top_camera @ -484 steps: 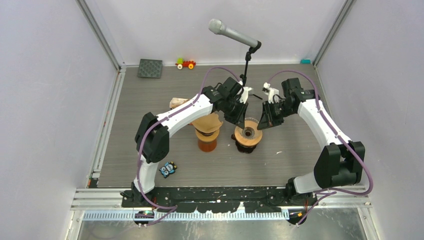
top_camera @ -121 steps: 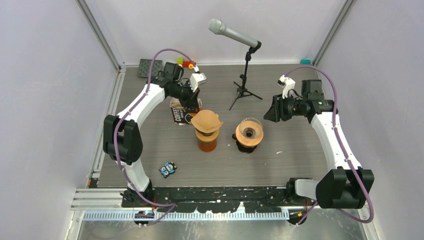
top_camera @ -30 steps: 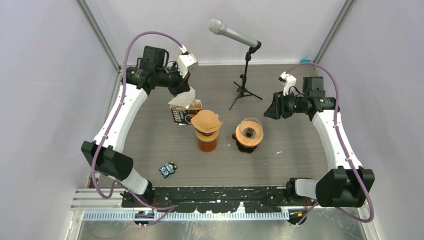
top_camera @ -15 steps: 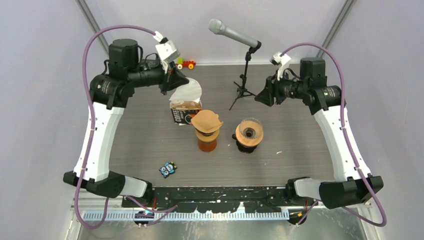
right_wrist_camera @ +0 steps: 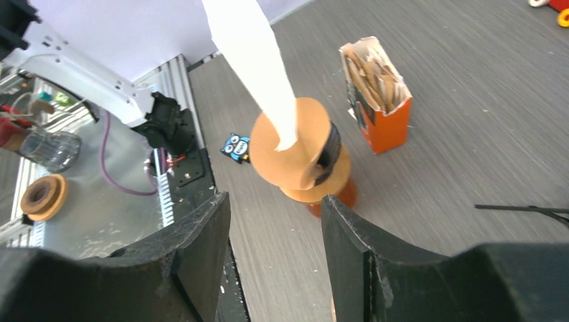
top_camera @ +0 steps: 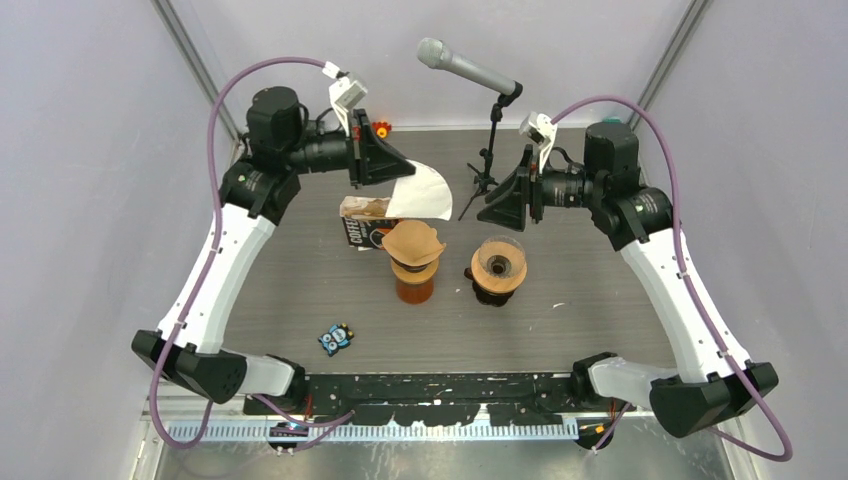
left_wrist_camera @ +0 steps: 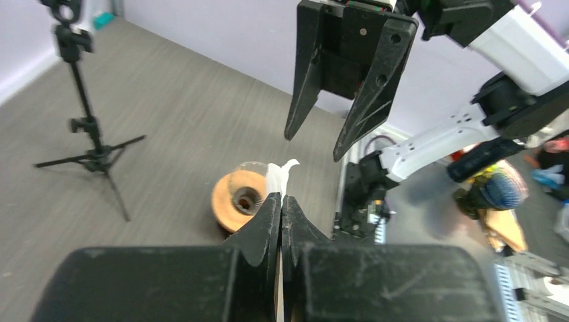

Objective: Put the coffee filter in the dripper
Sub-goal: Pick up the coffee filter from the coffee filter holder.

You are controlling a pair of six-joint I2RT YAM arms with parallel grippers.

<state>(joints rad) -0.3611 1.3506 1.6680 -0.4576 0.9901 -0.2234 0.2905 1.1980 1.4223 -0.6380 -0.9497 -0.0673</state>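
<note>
My left gripper (top_camera: pixel 398 168) is shut on a white paper coffee filter (top_camera: pixel 422 192), held in the air above and behind the orange filter box (top_camera: pixel 362 222). In the left wrist view the filter's edge (left_wrist_camera: pixel 280 176) sticks out past the shut fingertips. The dripper (top_camera: pixel 497 266), orange with a centre hole and nothing in it, stands on the table right of centre, also below the filter (left_wrist_camera: pixel 240 200). My right gripper (top_camera: pixel 492 218) hovers open just right of the filter, facing it, with nothing between its fingers. From the right wrist the filter (right_wrist_camera: pixel 258 54) hangs ahead, clear of the jaws.
An orange-topped vessel (top_camera: pixel 413 250) stands between the box and the dripper. A microphone (top_camera: pixel 465 66) on a tripod stand (top_camera: pixel 487 172) rises behind the grippers. An owl toy (top_camera: pixel 338 338) lies near the front; a toy car (top_camera: pixel 380 128) and black pad (top_camera: pixel 300 137) sit at the back.
My left arm has lifted the white filter out of the box and carried it up and right. My right gripper has swung left toward it and opened wider.
</note>
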